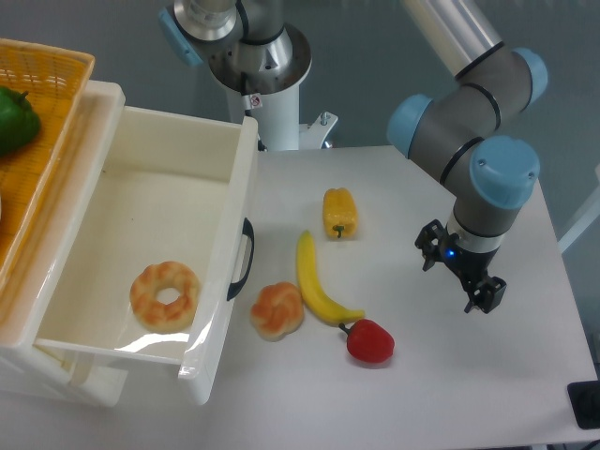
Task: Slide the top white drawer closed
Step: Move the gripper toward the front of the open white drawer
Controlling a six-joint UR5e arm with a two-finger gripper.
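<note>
No legible text, brand or number anywhere in view. Small white sticker with red mark on robot base column (255, 100), too small to read. Blue indicator light on wrist above gripper (459, 272), no characters on it. Top white drawer (220, 281) and its black handle (246, 259) carry no label or print. Table (450, 394) surface unmarked. Orange basket (47, 66) without tag.
</note>
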